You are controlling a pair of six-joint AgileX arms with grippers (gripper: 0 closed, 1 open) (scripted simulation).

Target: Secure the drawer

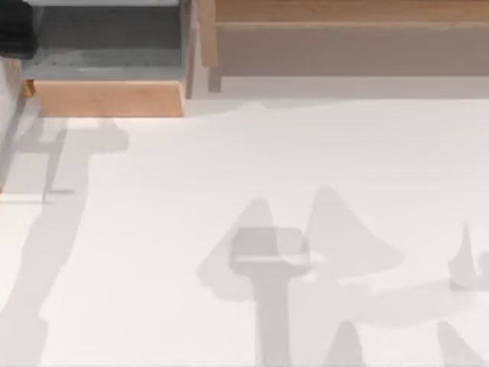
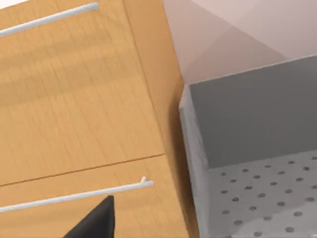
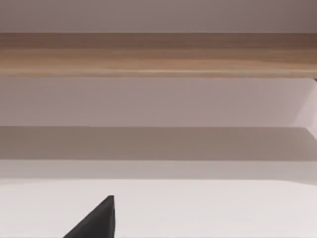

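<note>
White table (image 1: 229, 229) spreads below a wooden cabinet (image 1: 344, 30) along the far edge. At far left the drawer (image 1: 107, 98) stands pulled out, grey floor exposed. Left gripper (image 2: 96, 220) hangs close beside its grey wall, by handled cabinet fronts; its opening cannot be told. Right gripper (image 3: 96, 220) faces the cabinet from well back, likewise unreadable.

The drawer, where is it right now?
In the top view the drawer sits at the far left of the table, pulled open, right beside the long wooden cabinet.
</note>
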